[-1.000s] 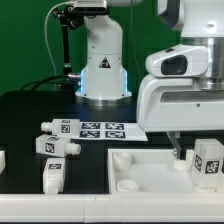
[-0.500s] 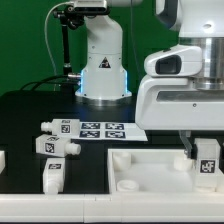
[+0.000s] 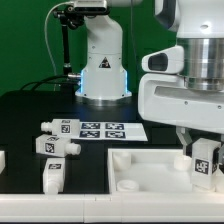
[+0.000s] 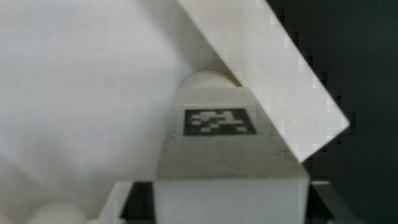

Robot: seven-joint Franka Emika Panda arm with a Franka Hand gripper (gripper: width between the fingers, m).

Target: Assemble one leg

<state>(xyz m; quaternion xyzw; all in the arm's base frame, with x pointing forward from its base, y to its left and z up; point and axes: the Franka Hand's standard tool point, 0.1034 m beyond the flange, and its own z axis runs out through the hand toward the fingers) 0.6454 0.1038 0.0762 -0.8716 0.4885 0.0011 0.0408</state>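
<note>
While the end effector (image 3: 200, 156) is clamped on one white leg (image 3: 206, 164), its jaws drawn in to the leg's width, the leg sits roughly upright over the end of the white tabletop panel (image 3: 150, 162) at the exterior view's right. Its lower end is already in its socket. The wrist view shows the same grip: leg (image 4: 217, 130) between the two dark fingers (image 4: 128, 200), tag facing the camera, pale panel surface (image 4: 71, 90) behind. A slanted white edge crosses above it, probably the panel rim, not sure. My judgement is that the step is screwing this leg into a corner socket. To do it well, keep the leg vertical and twist without letting the grip slip. Tilt would likely make it jam. One socket hole (image 3: 128, 185) shows near the panel's front corner at the exterior view's left. The worktop (image 3: 30, 108) is flat black and matte. The marker board (image 3: 105, 130) lies flat mid-worktop, well apart from the panel's right end. Three loose legs (image 3: 55, 148) lie at the exterior view's left, clear of the work. The robot base (image 3: 102, 70) stands behind, with a green backdrop (image 3: 25, 40). Room is tight only under the bulky wrist.
</note>
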